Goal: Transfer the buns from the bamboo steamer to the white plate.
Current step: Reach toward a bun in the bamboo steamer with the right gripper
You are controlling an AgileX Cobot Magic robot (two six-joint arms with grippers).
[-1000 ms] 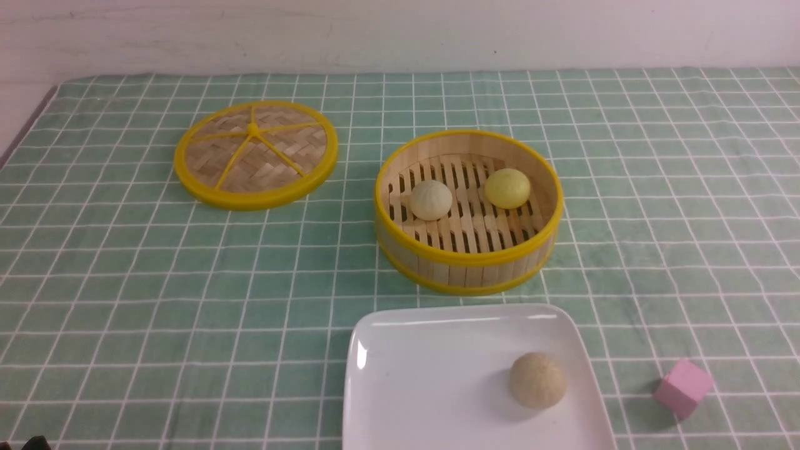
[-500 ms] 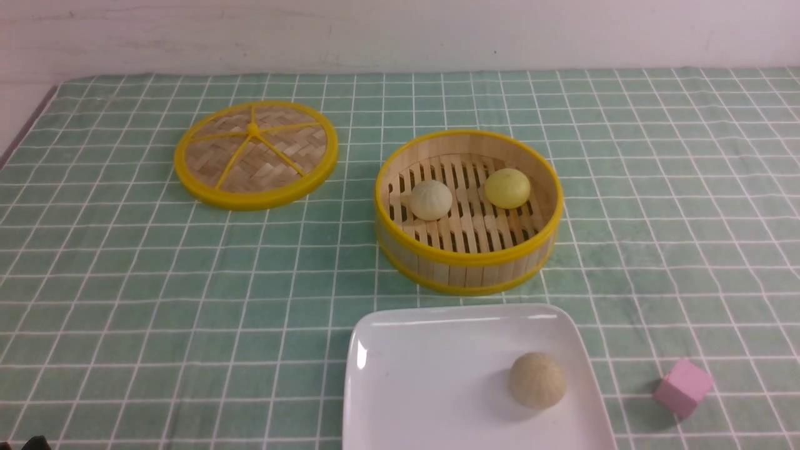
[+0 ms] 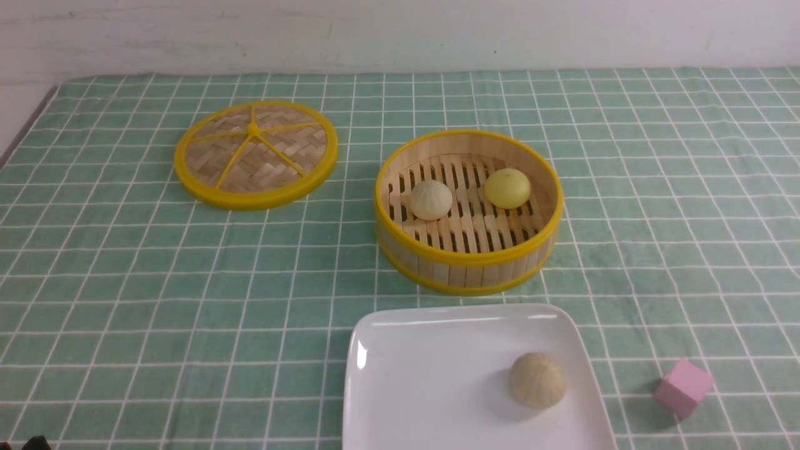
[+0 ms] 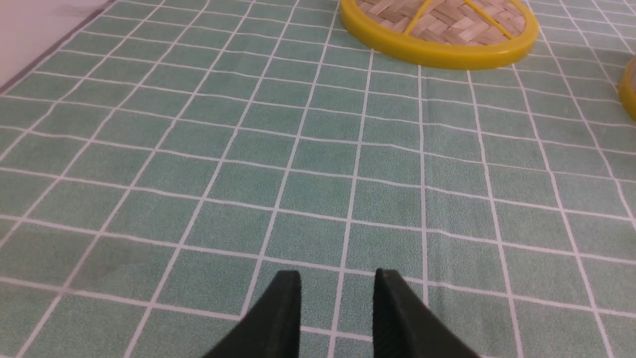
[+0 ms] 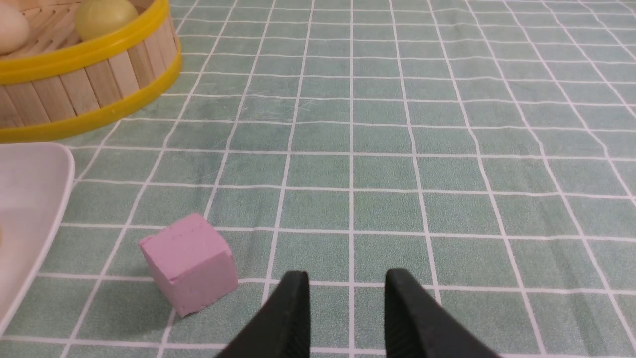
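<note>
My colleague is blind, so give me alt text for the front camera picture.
An open bamboo steamer on a green checked tablecloth holds a cream bun and a yellow bun. Nearer the camera, a white plate carries a tan bun; a pink cube lies to its right, and the lid lies at far left.

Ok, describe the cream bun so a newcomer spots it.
Find the round bamboo steamer on the green checked cloth. Inside, the cream bun is the pale one on the left, beside the bright yellow bun.
</note>
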